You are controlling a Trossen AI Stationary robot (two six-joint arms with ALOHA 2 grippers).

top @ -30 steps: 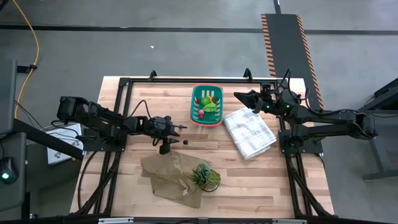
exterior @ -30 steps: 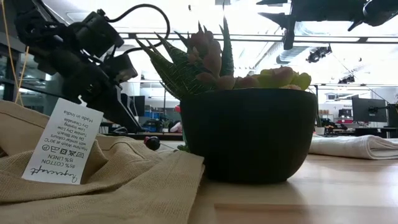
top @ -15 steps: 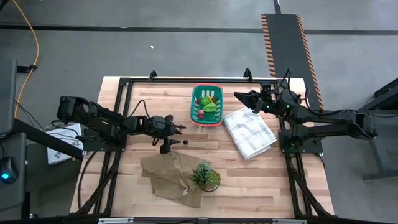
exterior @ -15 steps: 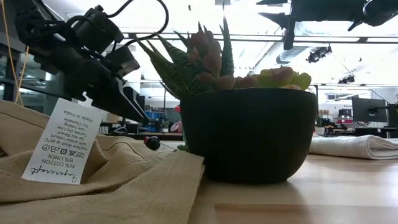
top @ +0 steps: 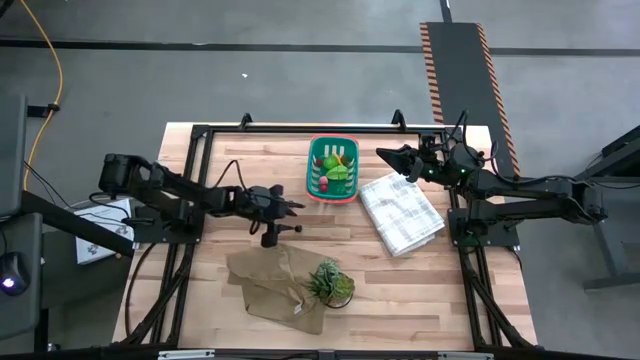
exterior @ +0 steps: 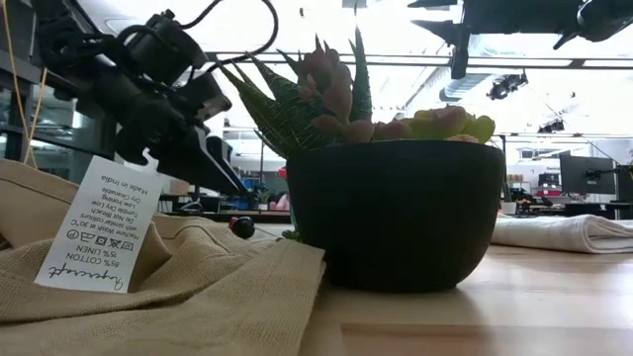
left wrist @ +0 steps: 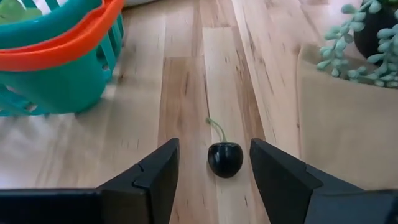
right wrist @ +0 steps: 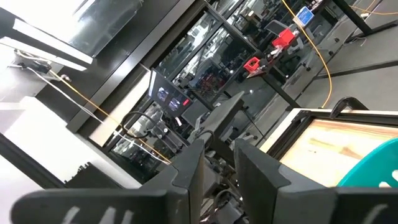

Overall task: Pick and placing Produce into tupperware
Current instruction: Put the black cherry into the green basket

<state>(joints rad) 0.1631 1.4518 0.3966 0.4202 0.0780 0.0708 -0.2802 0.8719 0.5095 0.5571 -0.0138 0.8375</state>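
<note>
A dark red cherry [left wrist: 225, 159] with a thin green stem lies on the wooden table [top: 220, 170], in front of the teal basket [top: 333, 168]. In the low view the cherry [exterior: 241, 226] shows past the tan cloth. My left gripper [left wrist: 214, 147] is open, slanting down, with one finger on each side of the cherry and touching neither side. In the high view my left gripper [top: 293, 214] stands just left of the cherry [top: 299, 228]. The basket holds light green lumps, a red ball and a yellow piece. My right gripper [top: 385, 155] waits raised by the basket's far right corner, a narrow gap between its fingers [right wrist: 186, 171].
A white checked folded cloth [top: 400, 212] lies right of the basket. A crumpled tan cloth [top: 275, 282] with a white label [exterior: 94, 227] covers the near middle, and a spiky plant in a black pot [exterior: 396, 213] stands on the wood at its right edge. A black frame rims the table.
My left gripper has rolled a little about its own pointing line and edged toward the dark cherry. The cherry has kept its place on the table.
</note>
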